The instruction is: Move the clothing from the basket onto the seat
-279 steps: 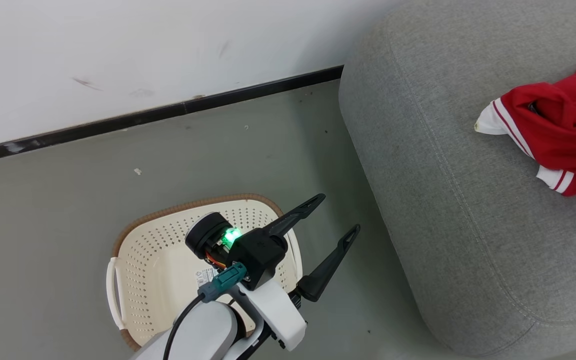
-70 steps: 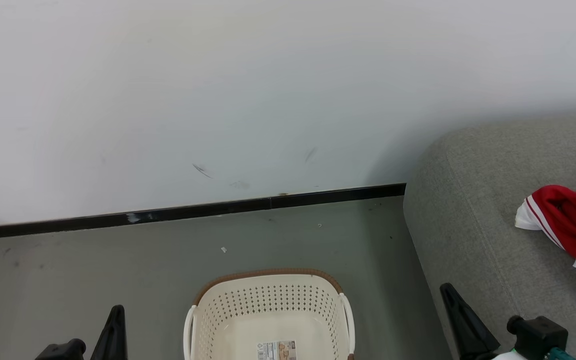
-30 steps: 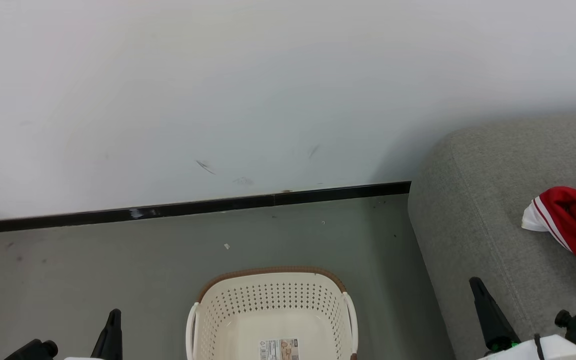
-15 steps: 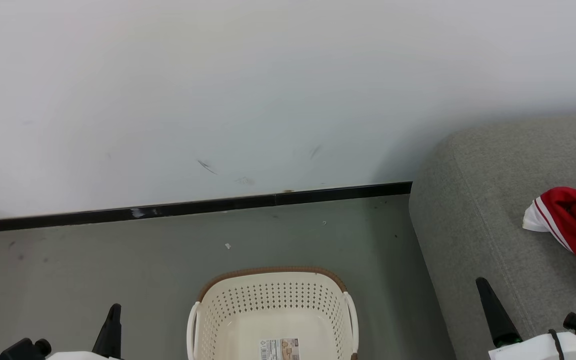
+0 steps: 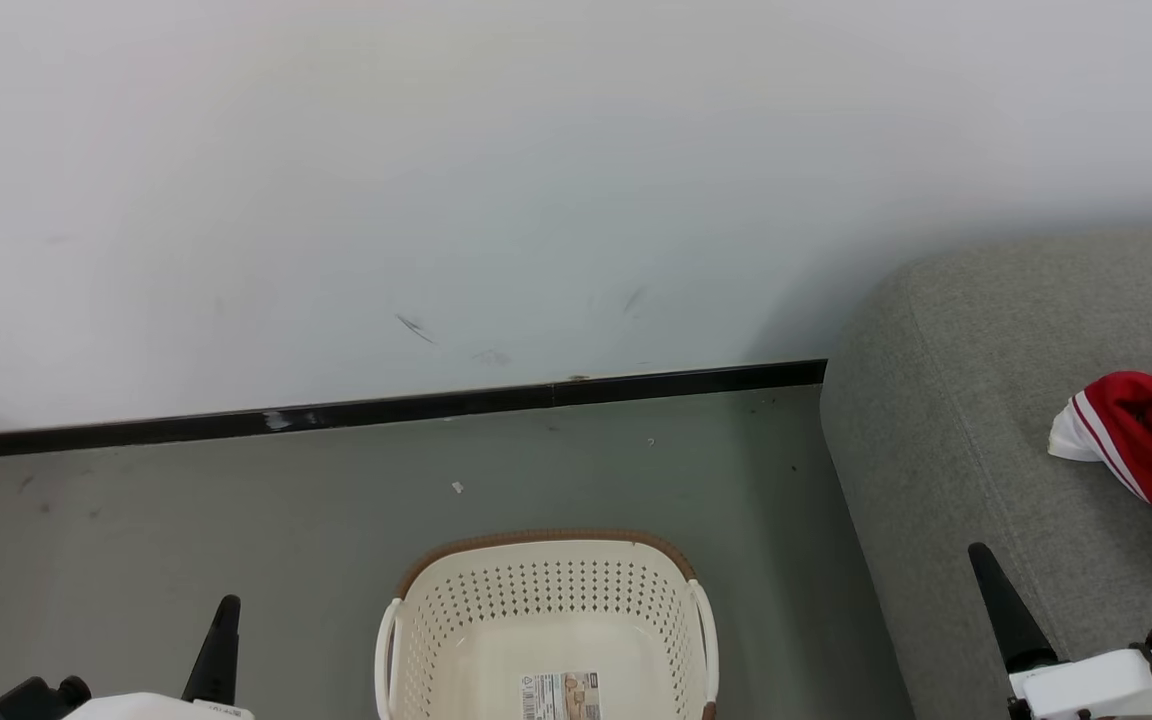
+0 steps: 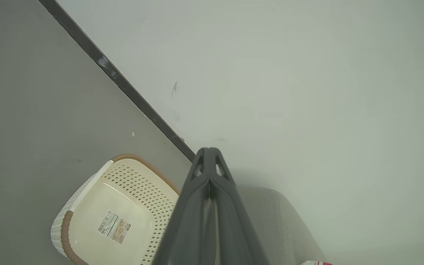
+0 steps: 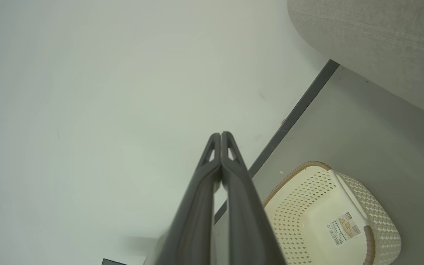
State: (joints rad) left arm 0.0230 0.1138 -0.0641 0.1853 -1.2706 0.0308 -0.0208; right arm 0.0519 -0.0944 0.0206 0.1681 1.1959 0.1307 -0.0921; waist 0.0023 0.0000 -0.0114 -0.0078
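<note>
The cream basket (image 5: 546, 610) stands on the floor at the bottom centre, holding nothing but the label on its floor; the basket (image 6: 98, 206) and the basket (image 7: 307, 206) look the same from both wrists. Red clothing (image 5: 1151, 440) with white stripes lies on the grey seat (image 5: 946, 440) at the right edge. My left gripper (image 5: 221, 640) points up at the lower left; in its wrist view the left gripper (image 6: 208, 154) has its fingers pressed together. At the lower right my right gripper (image 5: 996, 600) stands in front of the seat; the right gripper (image 7: 221, 138) is shut on nothing.
A white wall with a black skirting board (image 5: 386, 410) runs behind the basket. Grey floor (image 5: 186, 530) spreads left of the basket, with a narrower strip between basket and seat.
Both grippers have drawn back to the bottom corners and stand shut. The head camera has hardly moved over the last second. The clothing on the seat has not moved.
</note>
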